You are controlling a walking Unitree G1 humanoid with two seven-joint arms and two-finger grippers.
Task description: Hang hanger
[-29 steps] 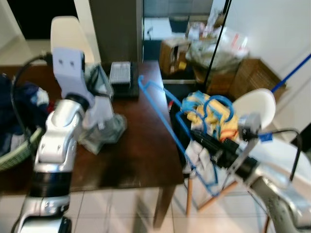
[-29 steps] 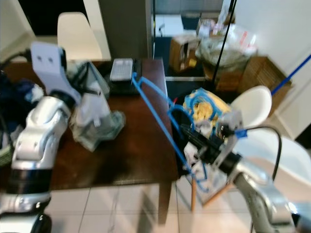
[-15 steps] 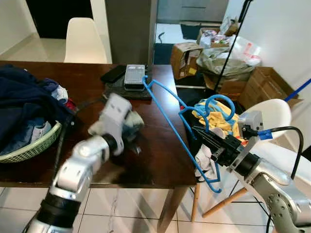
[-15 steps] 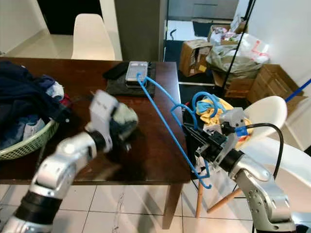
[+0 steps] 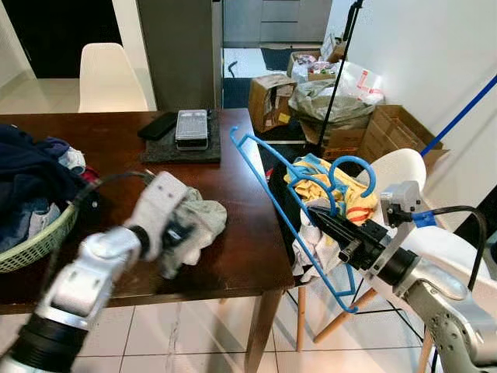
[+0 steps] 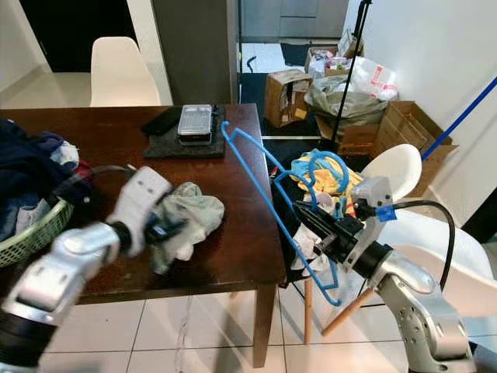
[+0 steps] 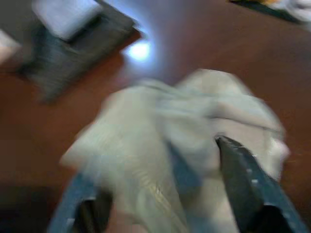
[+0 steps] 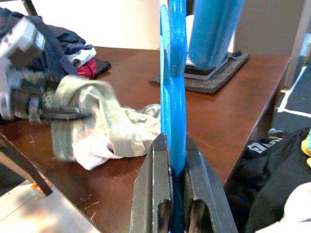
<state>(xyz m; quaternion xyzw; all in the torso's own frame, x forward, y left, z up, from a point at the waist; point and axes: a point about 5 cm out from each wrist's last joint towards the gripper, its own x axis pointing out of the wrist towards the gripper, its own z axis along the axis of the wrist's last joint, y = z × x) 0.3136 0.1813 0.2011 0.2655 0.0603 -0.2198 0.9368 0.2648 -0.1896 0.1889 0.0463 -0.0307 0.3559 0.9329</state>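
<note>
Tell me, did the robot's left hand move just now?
Yes. The left gripper has dropped from near the grey tray toward the near table edge, lowering the pale cloth it already held.
</note>
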